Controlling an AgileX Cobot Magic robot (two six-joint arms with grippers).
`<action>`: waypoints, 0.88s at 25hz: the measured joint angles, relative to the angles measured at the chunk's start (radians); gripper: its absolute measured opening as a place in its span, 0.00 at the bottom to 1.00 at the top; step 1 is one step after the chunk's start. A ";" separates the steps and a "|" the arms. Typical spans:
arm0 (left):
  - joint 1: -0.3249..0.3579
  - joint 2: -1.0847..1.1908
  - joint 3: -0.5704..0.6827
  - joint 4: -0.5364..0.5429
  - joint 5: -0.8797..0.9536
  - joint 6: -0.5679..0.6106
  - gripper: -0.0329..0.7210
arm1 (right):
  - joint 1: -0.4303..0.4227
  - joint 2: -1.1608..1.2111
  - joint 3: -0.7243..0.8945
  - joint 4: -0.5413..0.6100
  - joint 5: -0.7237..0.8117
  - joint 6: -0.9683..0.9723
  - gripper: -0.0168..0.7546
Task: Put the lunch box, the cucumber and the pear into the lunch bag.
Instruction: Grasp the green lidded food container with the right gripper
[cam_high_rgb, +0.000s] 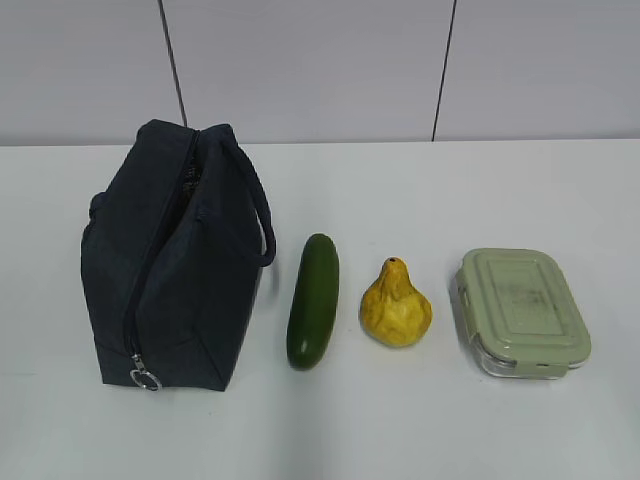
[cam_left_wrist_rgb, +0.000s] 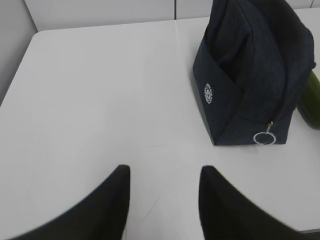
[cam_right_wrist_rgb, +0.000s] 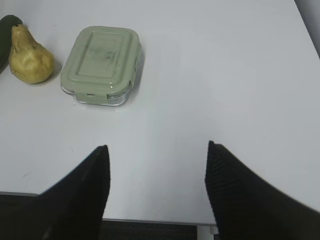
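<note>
neither arm shows in the exterior view. in the left wrist view the left gripper (cam_left_wrist_rgb: 162, 200) hangs above the tabletop's near part, its two dark fingers (cam_left_wrist_rgb: 112, 205) spread with bare surface between them. in the right wrist view the right gripper (cam_right_wrist_rgb: 156, 187) sits over the tabletop's near edge, fingers (cam_right_wrist_rgb: 235, 190) wide apart, holding nothing.

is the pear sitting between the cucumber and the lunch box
Yes, in the exterior view the pear stands on the table with the cucumber on its left and the lunch box on its right.
</note>
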 joint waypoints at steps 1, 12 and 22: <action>0.000 0.000 0.000 0.000 0.000 0.000 0.41 | 0.000 0.000 0.000 0.000 0.000 0.000 0.64; 0.000 0.000 0.000 0.000 0.000 0.000 0.41 | 0.000 0.000 0.000 0.000 0.000 0.000 0.64; 0.000 0.000 0.000 0.000 0.000 0.000 0.41 | 0.000 0.004 -0.034 -0.055 -0.030 0.000 0.64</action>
